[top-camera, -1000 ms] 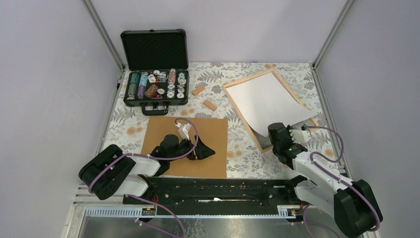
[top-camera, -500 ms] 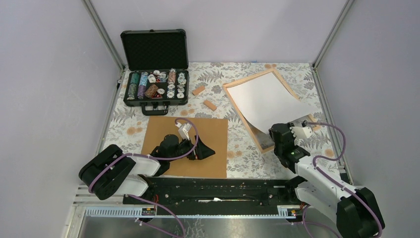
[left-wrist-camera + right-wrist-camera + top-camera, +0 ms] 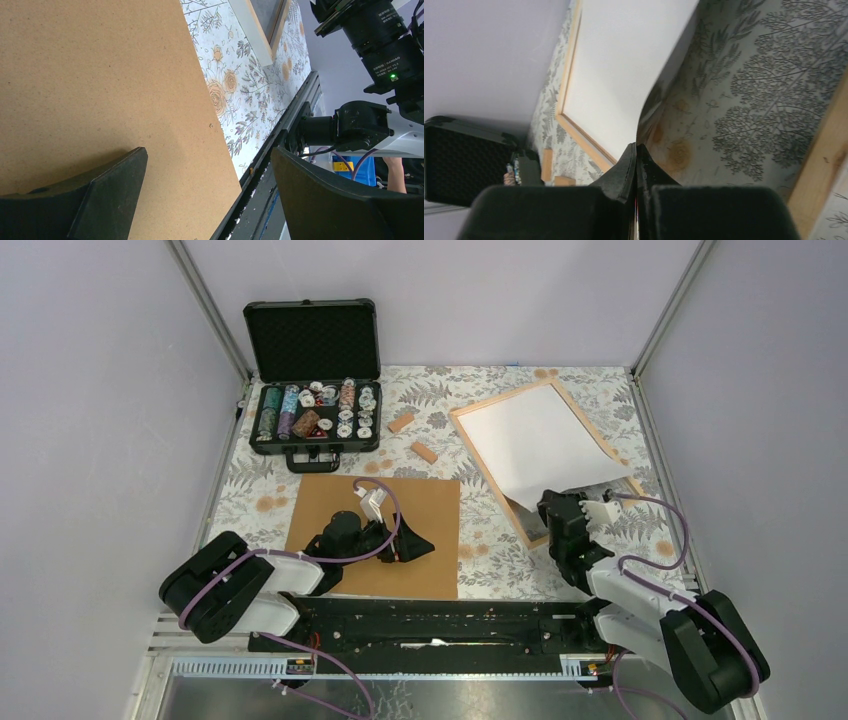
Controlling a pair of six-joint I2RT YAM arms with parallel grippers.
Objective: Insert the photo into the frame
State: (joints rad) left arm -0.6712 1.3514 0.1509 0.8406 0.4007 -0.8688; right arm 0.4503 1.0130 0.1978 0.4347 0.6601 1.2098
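The photo (image 3: 535,440) lies white back up over the pale wooden frame (image 3: 490,478) at the back right. Its near corner is lifted and curled. My right gripper (image 3: 553,508) is shut on that corner. In the right wrist view my gripper (image 3: 636,150) pinches the thin edge of the photo (image 3: 624,65), which curves up and away over the frame (image 3: 584,140). The picture side is hidden. My left gripper (image 3: 420,545) is open and empty, low over the brown backing board (image 3: 380,510). The left wrist view shows it (image 3: 208,155) above the board (image 3: 100,75).
An open black case of poker chips (image 3: 315,410) stands at the back left. Two small wooden blocks (image 3: 401,422) (image 3: 424,451) lie between the case and the frame. A black rail (image 3: 430,615) runs along the near edge. Walls close in on both sides.
My right gripper has barely moved with the photo's corner, and the photo lies much as it did. The left arm has not moved.
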